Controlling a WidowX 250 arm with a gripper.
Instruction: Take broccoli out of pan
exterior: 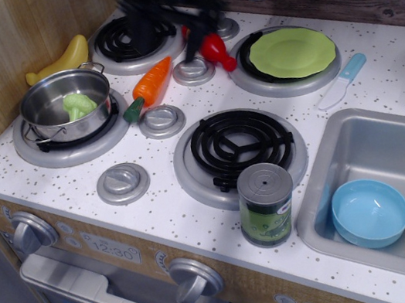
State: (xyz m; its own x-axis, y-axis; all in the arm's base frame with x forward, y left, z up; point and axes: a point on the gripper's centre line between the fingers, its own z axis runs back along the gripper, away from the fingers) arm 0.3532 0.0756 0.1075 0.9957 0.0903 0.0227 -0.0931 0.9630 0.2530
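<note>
The pale-green broccoli [78,104] lies inside the shiny steel pan [45,115], which stands on the front-left burner. My gripper [168,25] is a dark motion-blurred shape over the back-left burner, behind and to the right of the pan and above it. Its fingers look spread apart with nothing between them. It is well apart from the pan and the broccoli.
An orange carrot [150,85] lies just right of the pan. A yellow banana [61,60] lies behind it by the wooden wall. A red toy [214,47], a lime-green plate [292,52], a blue knife [343,78], a can [266,203] and a sink [389,142] with a blue bowl [369,212] are to the right.
</note>
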